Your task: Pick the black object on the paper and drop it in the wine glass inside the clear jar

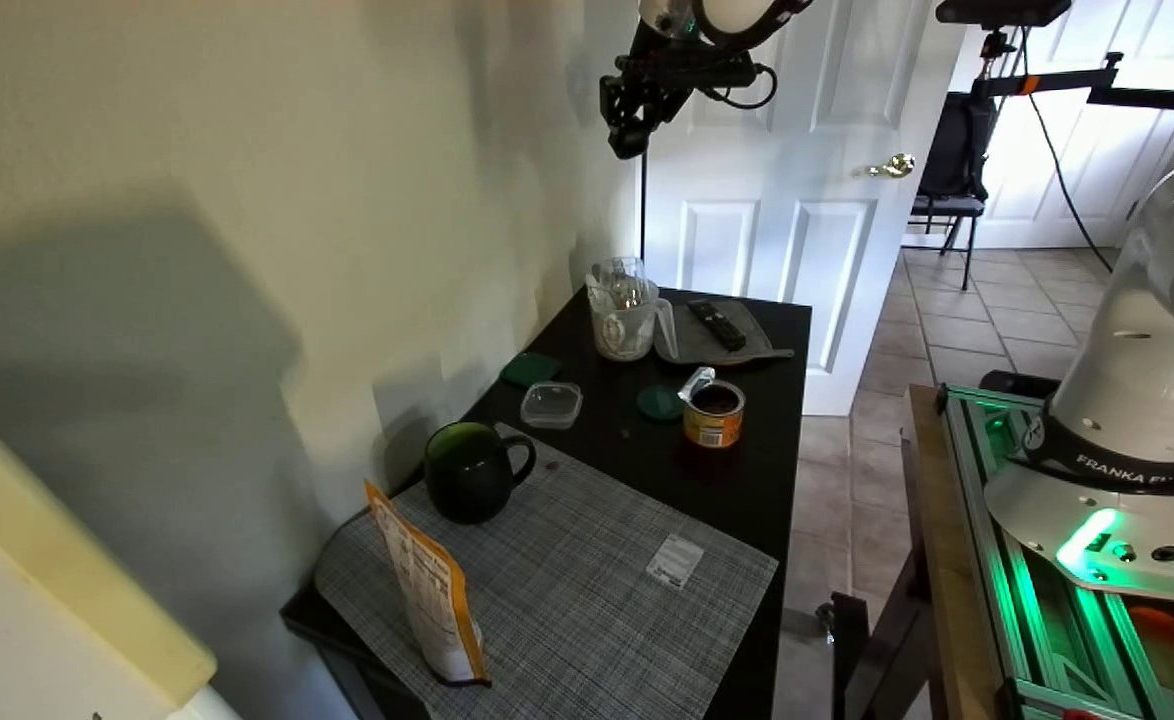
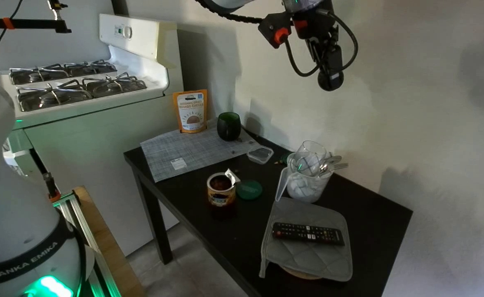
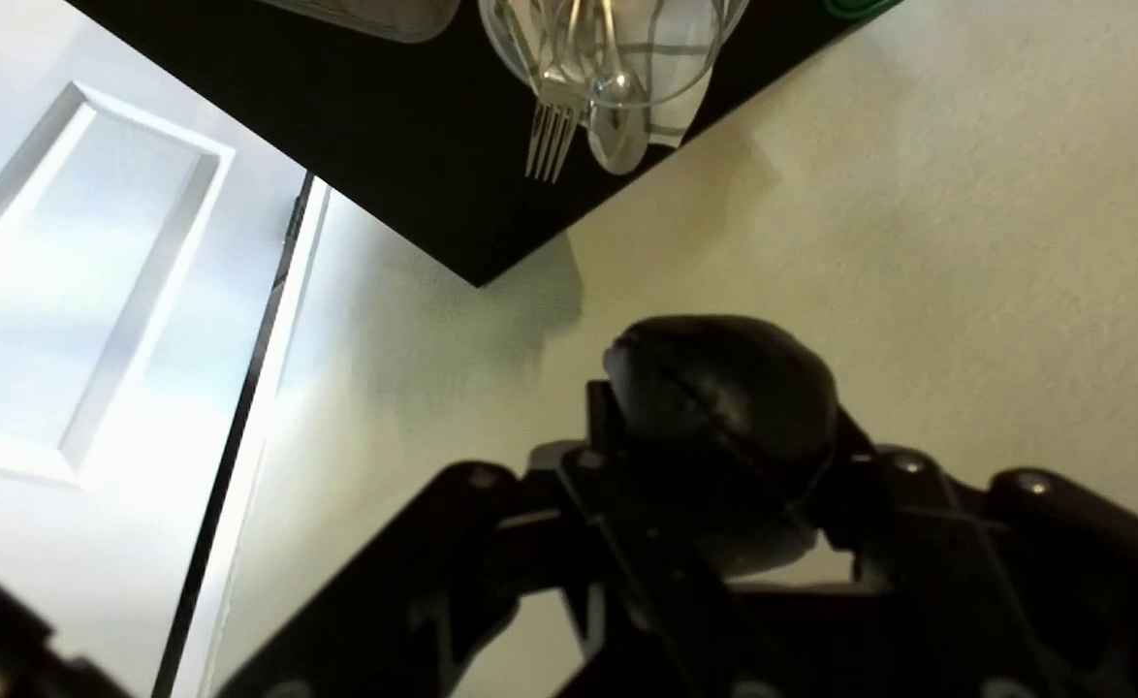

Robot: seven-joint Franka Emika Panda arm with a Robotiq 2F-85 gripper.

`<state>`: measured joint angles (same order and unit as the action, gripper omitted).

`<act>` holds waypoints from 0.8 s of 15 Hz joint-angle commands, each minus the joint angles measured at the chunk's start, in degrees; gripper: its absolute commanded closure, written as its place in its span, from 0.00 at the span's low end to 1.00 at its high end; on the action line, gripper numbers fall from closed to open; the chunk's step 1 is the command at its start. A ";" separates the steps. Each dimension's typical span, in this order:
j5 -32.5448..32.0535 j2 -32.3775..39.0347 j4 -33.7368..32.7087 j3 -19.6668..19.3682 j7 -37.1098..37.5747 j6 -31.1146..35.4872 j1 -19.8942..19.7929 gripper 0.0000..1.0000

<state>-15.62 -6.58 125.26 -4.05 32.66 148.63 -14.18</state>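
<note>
In an exterior view, the left corner of the worktop (image 2: 242, 235) is under a grey placemat (image 2: 203, 150) (the paper), w/ a mango pouch (image 2: 191, 111) standing on it. Next, near the robot-side edge, an open tin can (image 2: 220, 194). Then a dark mug (image 2: 229, 128) on the placemat by the edge along the wall (image 2: 390, 123), a green lid (image 2: 249, 190) just beside the can, & a clear dish (image 2: 260, 155). Toward the right short edge, a remote (image 2: 308, 233) lies on a pot holder (image 2: 308, 262). Behind, by the wall edge, a clear jug (image 2: 308, 189) (the jar). The wine glass (image 2: 313, 149) is in it, rim poking out, w/ a fork (image 3: 559, 92) & spoon (image 3: 619, 139); can't tell if in the glass or beside it. Up high, approx over the jug, the hand (image 3: 729, 446) pinches the black lump (image 3: 724, 388). Pick-up's prob. done, drop isn't.

Risks: let go so high, lump may hit the rim, bounce & roll off the edge. It looks almost as wide as the glass, so prob. a tight fit. Fork & spoon could block it. A hard bump might tip or crack the glass. Hand could hit the wall, b/c the jug's so near that edge.
</note>
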 commanded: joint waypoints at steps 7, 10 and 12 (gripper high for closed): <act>0.56 5.77 -6.18 -2.57 3.48 -0.25 1.22 0.79; -0.37 6.19 -6.28 -2.71 4.12 -0.65 1.89 0.79; -0.31 6.47 -6.46 -2.83 4.21 -0.98 2.21 0.79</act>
<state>-15.22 -0.94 119.86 -5.90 34.99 148.65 -13.40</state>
